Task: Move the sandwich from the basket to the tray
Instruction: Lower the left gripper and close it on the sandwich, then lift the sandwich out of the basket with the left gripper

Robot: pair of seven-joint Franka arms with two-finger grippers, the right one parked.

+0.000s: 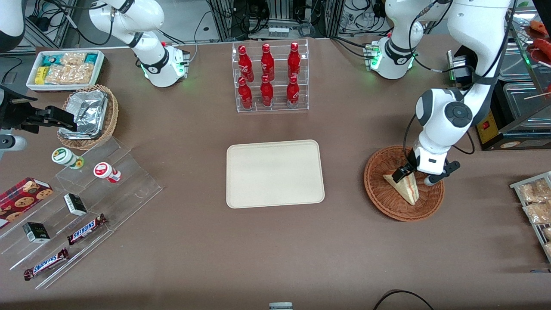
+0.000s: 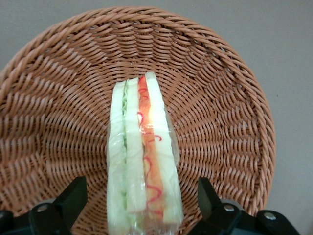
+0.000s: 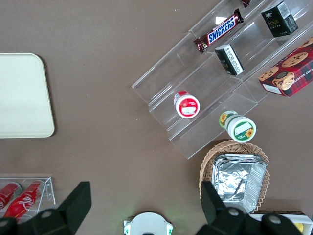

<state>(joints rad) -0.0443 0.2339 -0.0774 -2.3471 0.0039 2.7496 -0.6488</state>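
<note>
One sandwich (image 2: 143, 161) lies in one basket (image 1: 389, 202), at 3 o'clock from the single tray (image 1: 275, 173). The gripper (image 2: 142, 203) hangs low over the basket, fingers spread astride the sandwich, not touching it. Six red bottles (image 1: 267, 75) at 12 o'clock.

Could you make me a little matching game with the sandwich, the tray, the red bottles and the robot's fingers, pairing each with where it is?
1. sandwich
2. tray
3. red bottles
4. gripper

A. in a clear rack
B. open, fingers on either side of the bread
C. lying in the basket
D. bare, mid-table

Pairs: 1-C, 2-D, 3-A, 4-B
</note>
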